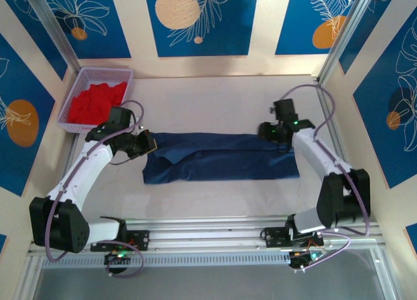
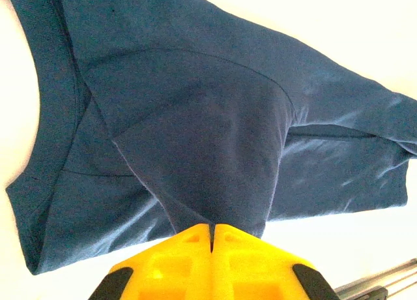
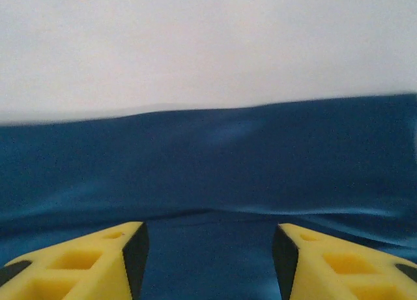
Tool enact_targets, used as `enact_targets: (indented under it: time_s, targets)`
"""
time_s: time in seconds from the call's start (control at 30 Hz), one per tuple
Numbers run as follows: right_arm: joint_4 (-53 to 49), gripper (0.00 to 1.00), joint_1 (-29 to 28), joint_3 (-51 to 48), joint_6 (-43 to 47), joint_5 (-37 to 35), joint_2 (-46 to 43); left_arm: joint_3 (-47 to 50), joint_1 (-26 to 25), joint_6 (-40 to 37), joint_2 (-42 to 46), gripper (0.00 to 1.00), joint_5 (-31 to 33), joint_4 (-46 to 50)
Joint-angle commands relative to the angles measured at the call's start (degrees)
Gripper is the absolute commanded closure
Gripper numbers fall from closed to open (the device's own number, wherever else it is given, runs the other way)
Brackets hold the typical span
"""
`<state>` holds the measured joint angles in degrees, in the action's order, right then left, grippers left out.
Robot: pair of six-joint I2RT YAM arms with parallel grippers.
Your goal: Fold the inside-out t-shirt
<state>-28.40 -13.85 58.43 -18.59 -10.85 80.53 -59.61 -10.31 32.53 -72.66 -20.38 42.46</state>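
Note:
The inside-out t-shirt (image 1: 221,158) is navy blue and lies folded into a long band across the middle of the white table. At its left end, my left gripper (image 1: 151,145) is shut on the cloth. In the left wrist view the yellow jaws (image 2: 212,231) meet with a pinched-up fold of the t-shirt (image 2: 195,117) between them. My right gripper (image 1: 277,135) sits at the shirt's right end. In the right wrist view its gripper (image 3: 210,261) is open, with its fingers (image 3: 124,261) spread over flat blue cloth (image 3: 208,169) and nothing held.
A lilac basket (image 1: 107,70) holding a red garment (image 1: 98,101) stands at the back left, close behind the left arm. A metal rail (image 1: 215,238) runs along the table's near edge. Patterned walls close in the back and both sides.

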Motion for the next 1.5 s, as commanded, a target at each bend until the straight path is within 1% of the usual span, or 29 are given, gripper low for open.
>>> enact_targets:
  time_s: [0.0, 0.1, 0.13, 0.2, 0.23, 0.37, 0.43, 0.5, 0.67, 0.77, 0.87, 0.93, 1.03, 1.13, 1.27, 1.47]
  targets:
    - [15.0, 0.37, -12.7, -4.5, -1.1, 14.1, 1.0, 0.4, -0.1, 0.4, 1.3, 1.00, -1.2, -0.4]
    - [22.7, 0.29, -25.0, -4.1, 1.3, 6.7, 5.8, 0.5, -0.2, 0.4, 1.5, 1.00, -1.3, -0.7]
    - [24.5, 0.24, -27.8, -3.4, 2.4, 4.2, 7.5, 0.6, -0.2, 0.3, 1.6, 1.00, -1.3, -0.7]
    - [28.8, 0.19, -33.3, -1.7, 5.4, -1.0, 10.9, 0.7, -0.2, 0.3, 1.7, 1.00, -1.5, -0.8]
    - [30.8, 0.17, -35.3, -1.1, 6.9, -3.1, 12.2, 0.9, -0.2, 0.3, 1.7, 1.00, -1.5, -0.9]
    - [37.1, 0.01, -41.6, 2.7, 14.2, -12.6, 18.6, 1.5, -0.2, 0.1, 1.9, 1.00, -1.8, -1.2]
    - [40.5, 0.01, -43.8, 4.0, 17.9, -18.3, 21.5, 1.6, -0.2, -0.1, 1.8, 1.00, -1.9, -1.3]
    - [44.1, 0.01, -45.7, 4.7, 20.6, -22.2, 24.2, 1.5, -0.2, -0.2, 1.7, 1.00, -2.0, -1.4]
    - [53.5, 0.01, -49.5, 5.4, 26.4, -30.3, 29.6, 1.2, -0.2, -0.2, 1.3, 1.00, -2.5, -1.8]
    - [58.9, 0.01, -50.6, 5.8, 28.9, -35.0, 32.4, 1.2, -0.2, -0.2, 1.4, 1.00, -2.5, -1.8]
    - [61.4, 0.01, -50.9, 7.7, 30.4, -38.6, 35.6, 1.2, -0.2, -0.2, 1.4, 1.00, -2.4, -1.7]
    - [62.8, 0.01, -50.9, 9.8, 32.5, -42.7, 38.0, 1.2, -0.2, -0.2, 1.5, 1.00, -2.3, -1.5]
    - [64.4, 0.01, -50.7, 10.9, 34.4, -46.6, 39.3, 1.3, -0.2, -0.1, 1.7, 1.00, -2.0, -1.4]
    - [64.4, 0.00, -50.5, 10.2, 34.9, -48.4, 38.5, 1.3, -0.1, -0.3, 1.7, 1.00, -1.9, -1.3]
    - [65.2, 0.02, -50.2, 7.2, 35.9, -50.5, 36.2, 1.3, -0.1, -0.3, 1.8, 1.00, -1.8, -1.3]
    - [64.7, 0.05, -50.8, 2.0, 36.1, -50.0, 31.5, 1.5, -0.1, -0.4, 1.7, 1.00, -1.5, -1.2]
